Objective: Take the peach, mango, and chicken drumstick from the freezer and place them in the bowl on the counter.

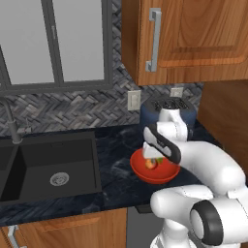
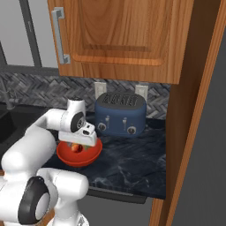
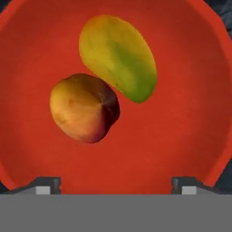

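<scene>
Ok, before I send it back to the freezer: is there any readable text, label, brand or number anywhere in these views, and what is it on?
None can be read.
Blue toaster: knobs and buttons on its front, no legible markings.
Wall outlets: plain plates, no lettering.
Red bowl, mango and peach: no stickers or print.
Upper cabinet door: bare wood, no signs.

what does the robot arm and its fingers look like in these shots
The arm is glossy white, built of rounded, bulbous segments, with dark grey to black joint caps ringed in lighter grey. A black band runs along the wrist housing. The gripper ends in two small dark fingers with pale grey pads. No cables or markings show.
</scene>
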